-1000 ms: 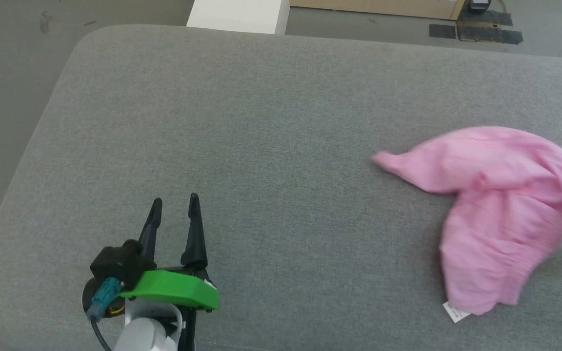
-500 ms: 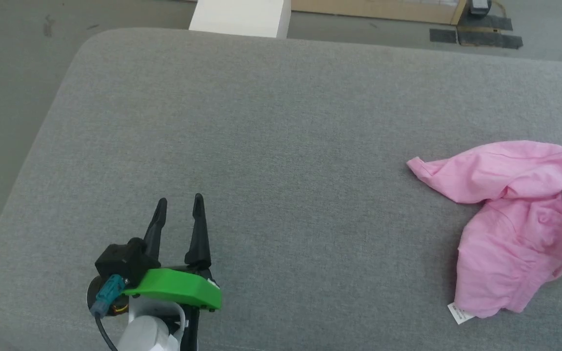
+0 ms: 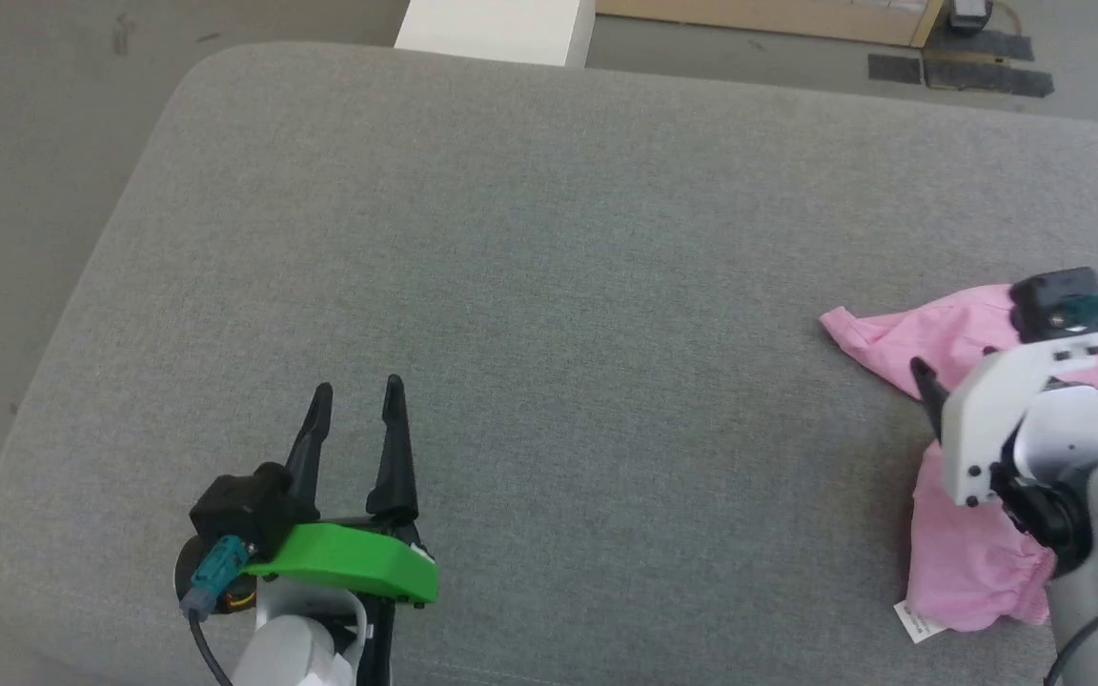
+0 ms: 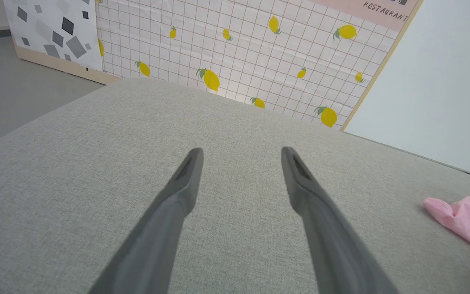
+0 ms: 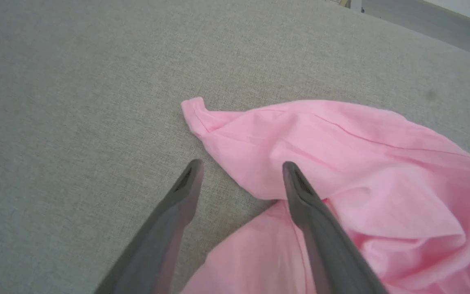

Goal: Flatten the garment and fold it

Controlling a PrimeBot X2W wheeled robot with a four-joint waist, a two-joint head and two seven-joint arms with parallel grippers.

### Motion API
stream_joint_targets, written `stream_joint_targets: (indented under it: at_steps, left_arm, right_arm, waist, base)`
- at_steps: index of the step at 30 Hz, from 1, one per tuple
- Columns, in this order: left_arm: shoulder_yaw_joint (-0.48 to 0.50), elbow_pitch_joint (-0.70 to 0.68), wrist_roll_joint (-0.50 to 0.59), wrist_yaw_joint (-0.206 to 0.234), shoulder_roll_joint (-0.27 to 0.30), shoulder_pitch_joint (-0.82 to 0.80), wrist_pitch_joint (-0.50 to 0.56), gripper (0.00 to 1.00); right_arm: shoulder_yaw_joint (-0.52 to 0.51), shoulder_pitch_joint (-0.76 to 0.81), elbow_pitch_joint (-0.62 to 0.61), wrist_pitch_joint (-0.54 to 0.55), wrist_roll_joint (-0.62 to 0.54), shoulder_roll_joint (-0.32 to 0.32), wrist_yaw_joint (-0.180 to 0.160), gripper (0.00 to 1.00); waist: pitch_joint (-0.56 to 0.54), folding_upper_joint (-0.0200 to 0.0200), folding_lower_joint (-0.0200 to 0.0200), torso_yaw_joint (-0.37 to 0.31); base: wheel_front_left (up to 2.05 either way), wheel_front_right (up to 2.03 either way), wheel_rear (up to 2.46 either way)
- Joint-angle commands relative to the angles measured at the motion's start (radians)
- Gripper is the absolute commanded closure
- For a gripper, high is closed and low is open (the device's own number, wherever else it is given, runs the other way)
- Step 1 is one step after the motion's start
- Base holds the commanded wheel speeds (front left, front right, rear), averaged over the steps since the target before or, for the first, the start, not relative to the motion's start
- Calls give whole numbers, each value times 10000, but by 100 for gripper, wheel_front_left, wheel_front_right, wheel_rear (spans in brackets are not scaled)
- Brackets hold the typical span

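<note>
Garment (image 3: pixel 964 557) is lying in a crumpled heap on the right side of the grey cushion (image 3: pixel 549 238), one narrow end poking out toward the middle, white tag (image 3: pixel 921 624) at the near edge. Nothing flat yet, so I'd call this the flattening step, with no fold started.

Right gripper (image 5: pixel 242 167) hangs just over the heap with its fingers spread wide and nothing between them; one finger is over pink cloth, the other over bare cushion. Left gripper (image 3: pixel 358 389) is parked well apart on the left, fingers also splayed and empty.

Next I'd want a pinch on an edge, likely that narrow end or the waistband. Then I'd bring the left across to take another edge, so the two can draw the cloth out flat. Thin fabric, so grabbing several layers at once is the risk.
</note>
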Motion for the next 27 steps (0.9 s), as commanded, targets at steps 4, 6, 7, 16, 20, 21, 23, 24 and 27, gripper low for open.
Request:
stream_joint_targets:
  at_steps: [4,6,7,16,20,21,23,24,27]
  left_arm:
    - [-83,-65,-126,15,-26,-196,-36,0]
    - [-128,-56,-142,24,-26,-236,-36,0]
    - [-152,-57,-142,24,-26,-258,-36,0]
    - [-257,-7,-243,50,-26,-396,-36,0]
    - [-251,0,-244,75,-26,-387,-36,0]
    - [-250,1,-245,78,-26,-380,-36,0]
    - [-259,5,-254,82,-26,-371,-36,0]
    - [-269,2,-262,84,-26,-369,-36,0]
    - [-265,-14,-286,86,-26,-359,-36,0]
  right_arm:
    - [636,-971,1397,1,-302,-242,-15,0]
    - [770,-1350,2003,-124,-423,-157,-15,0]
    - [840,-1493,2276,-175,-532,-159,-15,0]
    - [976,-2274,4125,-777,-1040,97,-15,86]
    - [1362,-2531,4199,-1261,-783,246,-15,100]
    - [1502,-2580,4176,-1351,-619,341,-15,100]
    - [2012,-2682,4041,-1527,-211,555,-15,100]
    - [2324,-2728,3938,-1594,106,691,-15,100]
    - [3239,-2909,3595,-1785,865,1000,-15,100]
  waist:
    - [348,0,0,205]
    - [470,0,0,267]
    - [517,0,0,298]
    - [808,0,0,459]
    - [730,0,0,447]
    - [702,0,0,440]
    - [633,0,0,433]
    - [599,0,0,430]
    - [530,0,0,409]
  base:
    - [0,0,0]
    - [0,0,0]
    - [0,0,0]
    - [0,0,0]
    - [0,0,0]
    - [0,0,0]
    - [0,0,0]
    - [0,0,0]
    - [0,0,0]
